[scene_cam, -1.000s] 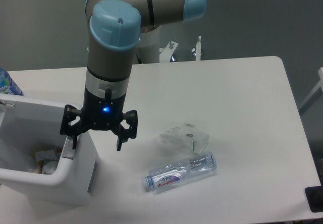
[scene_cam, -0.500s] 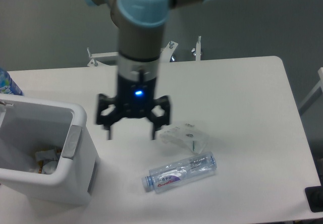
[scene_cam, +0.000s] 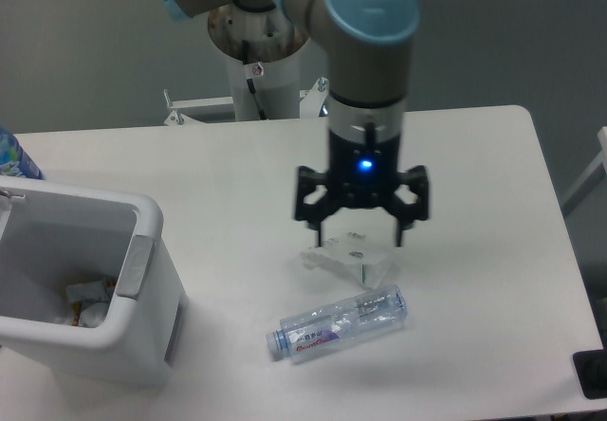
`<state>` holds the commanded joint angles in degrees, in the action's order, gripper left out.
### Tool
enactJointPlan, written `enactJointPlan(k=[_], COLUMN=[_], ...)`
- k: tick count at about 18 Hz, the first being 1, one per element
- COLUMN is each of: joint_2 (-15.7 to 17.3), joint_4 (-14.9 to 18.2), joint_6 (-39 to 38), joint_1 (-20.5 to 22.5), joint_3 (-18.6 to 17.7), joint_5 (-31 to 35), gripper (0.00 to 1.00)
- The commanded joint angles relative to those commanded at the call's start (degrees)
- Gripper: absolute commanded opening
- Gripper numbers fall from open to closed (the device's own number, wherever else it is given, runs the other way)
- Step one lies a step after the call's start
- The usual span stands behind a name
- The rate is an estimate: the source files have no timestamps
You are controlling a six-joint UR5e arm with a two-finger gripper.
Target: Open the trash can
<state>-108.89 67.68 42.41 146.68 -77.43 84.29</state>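
The trash can (scene_cam: pixel 152 331) is a large white box-shaped bin at the lower left of the table. It stands with its top open and crumpled rubbish (scene_cam: pixel 81 302) shows inside. A grey latch tab (scene_cam: pixel 133 267) sits on its right rim. No lid shows on it. My gripper (scene_cam: pixel 358 234) is open and empty. It hangs well to the right of the bin, high above a clear plastic container (scene_cam: pixel 346 256).
A clear water bottle (scene_cam: pixel 337 323) lies on its side in front of the plastic container. A blue bottle top (scene_cam: pixel 11 155) shows at the left edge behind the bin. The arm's base (scene_cam: pixel 256 70) stands behind the table's far edge.
My gripper has moved right, from the bin's right rim across the table to above the clear plastic container. It stays open. The bin has not moved.
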Motion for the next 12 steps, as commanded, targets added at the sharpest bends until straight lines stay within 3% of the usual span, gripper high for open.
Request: enactJointPlan(k=[5, 7, 12], joint_2=[-4.0, -4.5, -4.7], joint_4=[-0.1, -0.2, -0.3], joint_6=[17.4, 22.0, 23.7], joint_1=[6.3, 6.5, 5.6], joint_3=[-1.8, -1.7, -3.1], joint_5=[0.2, 1.9, 4.6], gripper=[1.0, 1.0, 1.0])
